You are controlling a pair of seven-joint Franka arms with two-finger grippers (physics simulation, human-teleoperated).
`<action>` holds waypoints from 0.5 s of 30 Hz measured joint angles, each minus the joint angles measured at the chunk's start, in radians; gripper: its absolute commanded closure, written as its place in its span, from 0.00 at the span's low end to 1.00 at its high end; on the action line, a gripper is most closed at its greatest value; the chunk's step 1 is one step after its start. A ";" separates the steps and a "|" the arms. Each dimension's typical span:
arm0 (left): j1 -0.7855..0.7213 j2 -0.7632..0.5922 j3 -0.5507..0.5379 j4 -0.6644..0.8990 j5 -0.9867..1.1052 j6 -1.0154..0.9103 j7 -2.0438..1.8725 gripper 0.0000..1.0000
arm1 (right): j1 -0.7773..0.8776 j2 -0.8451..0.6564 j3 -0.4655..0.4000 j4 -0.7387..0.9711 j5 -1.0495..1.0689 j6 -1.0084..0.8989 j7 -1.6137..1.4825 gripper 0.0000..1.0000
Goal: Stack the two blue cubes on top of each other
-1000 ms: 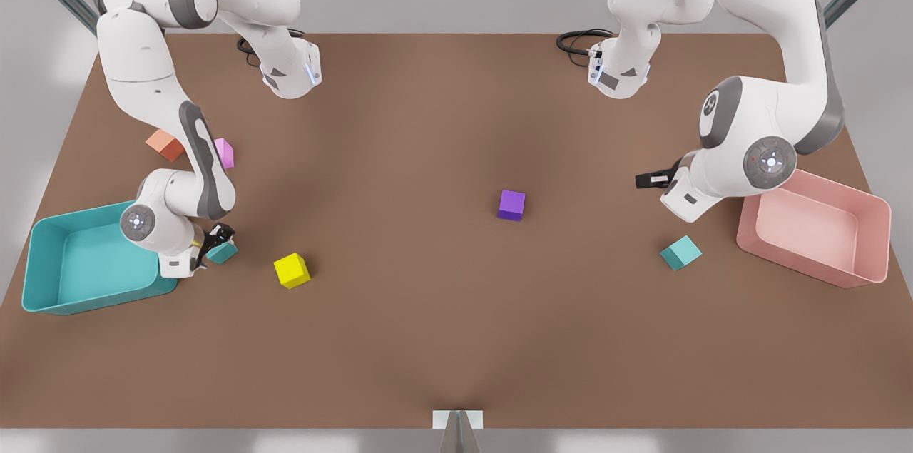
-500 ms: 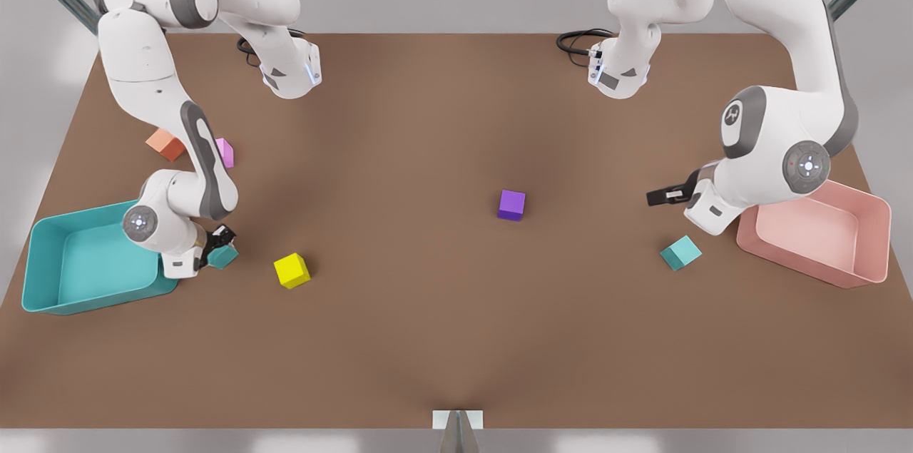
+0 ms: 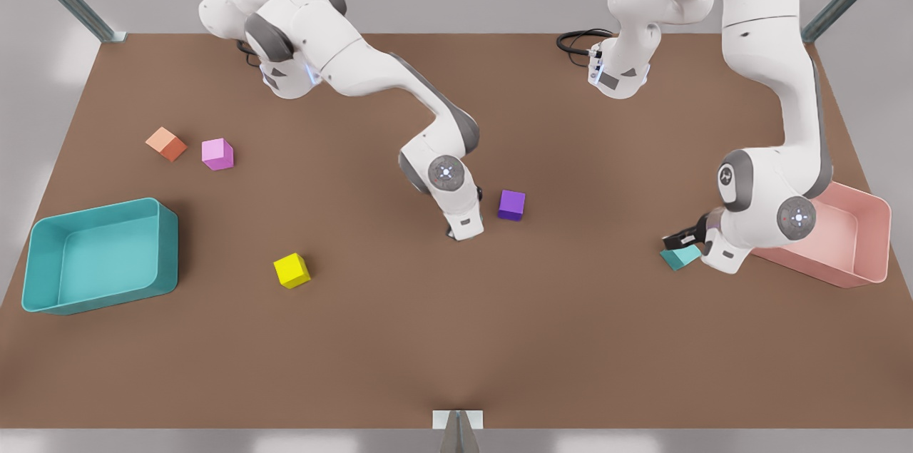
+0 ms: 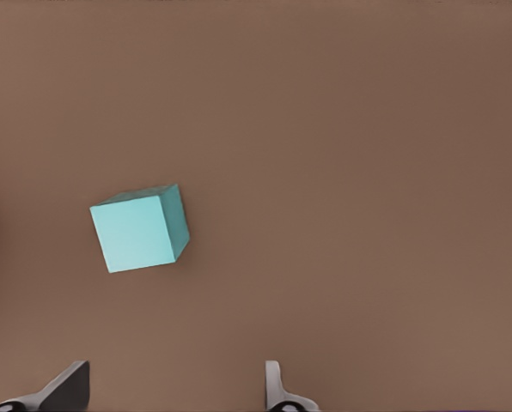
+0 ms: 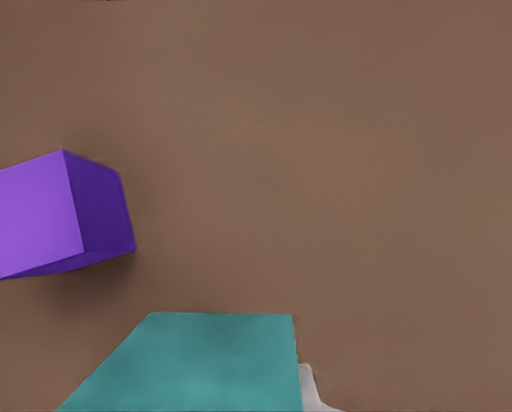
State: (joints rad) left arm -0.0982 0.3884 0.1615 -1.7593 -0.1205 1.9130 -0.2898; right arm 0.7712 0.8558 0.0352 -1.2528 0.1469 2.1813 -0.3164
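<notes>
Right end effector (image 3: 463,228) is now hauling one blue cube (image 5: 196,360), clamped tight, over beside the purple cube (image 3: 511,204). Left end effector (image 4: 174,382) is hanging spread by the other blue cube (image 3: 676,258). Stacking isn't happening yet.

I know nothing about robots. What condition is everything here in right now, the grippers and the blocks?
right gripper: shut on a cube, beside the purple cube
held blue cube: gripped
left gripper: open, above the other cube
other blue cube: on the table, not gripped
purple cube: on the table, untouched
yellow cube, pink cube, orange cube: lying apart, unstacked
teal bin, pink bin: upright
</notes>
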 measured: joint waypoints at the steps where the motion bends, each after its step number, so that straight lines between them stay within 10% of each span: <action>1: 0.004 0.023 0.013 -0.001 0.000 0.028 -0.007 0.00 | 0.012 0.030 -0.004 0.024 0.001 0.022 0.061 0.53; 11: 0.057 0.126 0.046 -0.122 -0.009 0.282 -0.063 0.00 | -0.004 0.133 -0.019 0.077 -0.011 0.188 0.504 0.50; 12: 0.057 0.129 0.046 -0.124 -0.016 0.298 -0.067 0.00 | -0.004 0.142 -0.019 0.085 -0.015 0.194 0.538 0.02; 15: 0.057 0.135 0.046 -0.128 -0.029 0.331 -0.077 0.00 | -0.004 0.152 -0.018 0.093 -0.030 0.206 0.639 0.00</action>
State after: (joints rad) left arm -0.0415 0.5236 0.2070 -1.8870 -0.1496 2.2437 -0.3669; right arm 0.7670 1.0079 0.0169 -1.1599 0.1170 2.3873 0.3230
